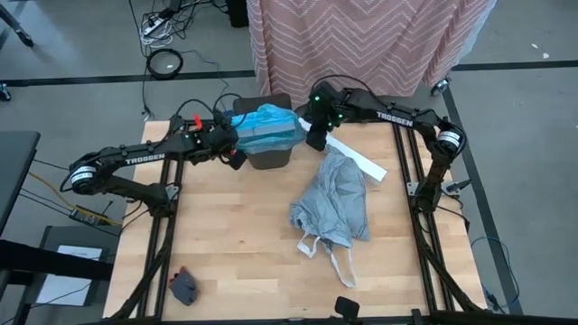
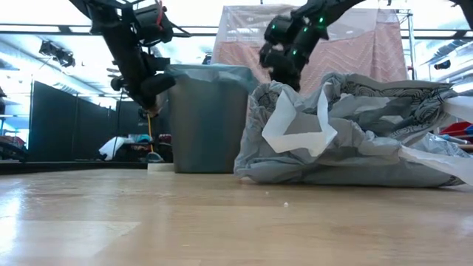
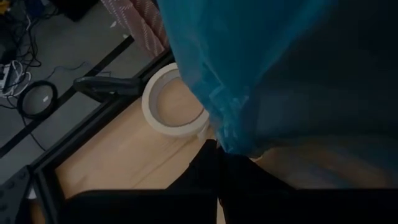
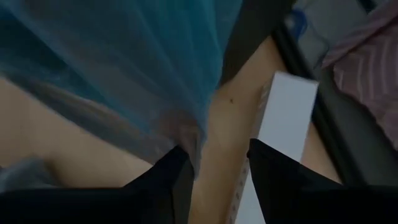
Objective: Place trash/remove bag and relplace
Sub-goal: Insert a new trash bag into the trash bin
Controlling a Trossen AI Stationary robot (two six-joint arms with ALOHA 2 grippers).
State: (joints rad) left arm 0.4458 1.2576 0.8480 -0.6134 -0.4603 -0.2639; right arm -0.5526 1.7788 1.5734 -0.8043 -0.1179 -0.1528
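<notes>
The left gripper pinched the blue bag shut at the bin's rim; opposite, the right gripper stood half open, one finger against the film. A hard tug could have slipped or torn it. In front of the right gripper lay the grey bag on the wooden table, a white box alongside, chevron cloth behind.

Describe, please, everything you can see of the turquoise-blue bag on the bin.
The turquoise-blue bag is thin, translucent, crinkly plastic, bunched over the mouth of the dark bin at the table's far edge, not yet pulled smooth. The left gripper is shut on its edge at one side; the right gripper stands at the other, one finger against the film.
</notes>
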